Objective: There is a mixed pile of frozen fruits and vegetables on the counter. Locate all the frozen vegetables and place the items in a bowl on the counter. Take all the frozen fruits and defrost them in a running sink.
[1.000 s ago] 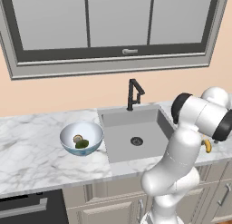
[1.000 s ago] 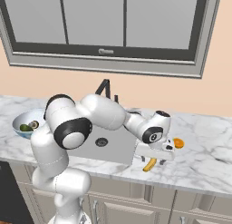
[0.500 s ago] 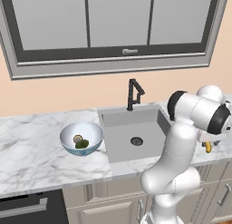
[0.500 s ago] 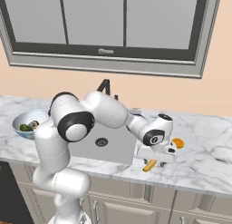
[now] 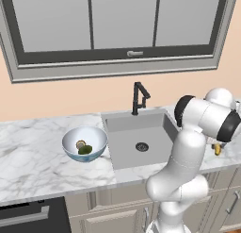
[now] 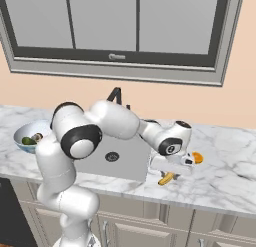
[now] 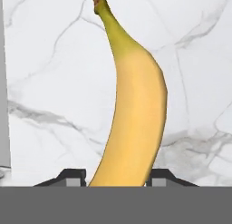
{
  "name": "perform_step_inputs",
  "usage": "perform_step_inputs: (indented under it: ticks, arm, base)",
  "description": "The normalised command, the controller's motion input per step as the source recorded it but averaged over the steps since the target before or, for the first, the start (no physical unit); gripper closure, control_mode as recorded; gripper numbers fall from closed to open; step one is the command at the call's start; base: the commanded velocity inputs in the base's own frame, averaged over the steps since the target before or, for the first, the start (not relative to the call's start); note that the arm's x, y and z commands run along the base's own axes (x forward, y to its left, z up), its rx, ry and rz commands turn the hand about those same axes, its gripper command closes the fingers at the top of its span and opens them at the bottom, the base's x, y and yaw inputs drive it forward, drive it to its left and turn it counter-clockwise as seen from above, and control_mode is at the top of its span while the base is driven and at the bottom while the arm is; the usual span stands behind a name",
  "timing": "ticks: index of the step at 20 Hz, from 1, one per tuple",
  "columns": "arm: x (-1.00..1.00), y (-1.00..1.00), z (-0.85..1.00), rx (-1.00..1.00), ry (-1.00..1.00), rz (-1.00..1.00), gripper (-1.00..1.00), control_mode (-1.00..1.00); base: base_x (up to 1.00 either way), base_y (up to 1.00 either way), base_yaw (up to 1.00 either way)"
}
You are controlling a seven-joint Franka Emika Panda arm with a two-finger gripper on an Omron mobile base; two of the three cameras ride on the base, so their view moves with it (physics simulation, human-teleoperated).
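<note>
In the hand view we look straight down at the curved yellow banana (image 7: 136, 114), held just above the white marble counter with grey veins (image 7: 50, 60). Its greenish stem points toward 12 o'clock, and its thick end runs down to 6 o'clock, passing between the two dark finger tips (image 7: 72, 177) of the two-finger gripper (image 7: 117, 177). The jaws stand spread, one tip at each side of the fruit and close against it, and they grip it; the banana is lifted slightly off the marble.

From the right base view we see the gripper (image 6: 172, 167) low over the counter (image 6: 225, 166) just beside the right edge of the grey rectangular recessed sink (image 6: 112, 156). The banana (image 6: 166, 179) is held under it, its end sticking out toward 7 o'clock. The small orange round fruit (image 6: 197, 157) sits near the hand at about 2 o'clock from the banana.

In the left base view the banana (image 5: 216, 148) peeks out at 3 o'clock behind the white arm. The round pale blue-white glassy bowl (image 5: 70, 145) stands on the counter at 9 o'clock from the sink (image 5: 141, 137), just beside its left edge. Inside it lie the dark green oblong vegetable (image 5: 85, 150) and the small brown-capped mushroom (image 5: 80, 144). The tall black faucet (image 5: 138, 97) rises behind the basin at 12 o'clock.
</note>
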Motion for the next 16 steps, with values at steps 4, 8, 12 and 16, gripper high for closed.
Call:
perform_step_inputs:
  ticks: [4,8,12,16]
  arm:
    - [0.04,0.85,0.82,0.00,0.00,0.20,1.00,-1.00]
    - [0.00,0.93,0.61,0.00,0.01,0.23,1.00,-1.00]
    - [0.00,1.00,0.45,0.00,0.01,0.26,1.00,-1.00]
    - [0.09,1.00,0.00,0.00,-0.07,0.12,1.00,-1.00]
  base:
    - [0.00,0.00,0.00]
    - [0.00,0.00,0.00]
    - [0.00,0.00,0.00]
    - [0.00,0.00,0.00]
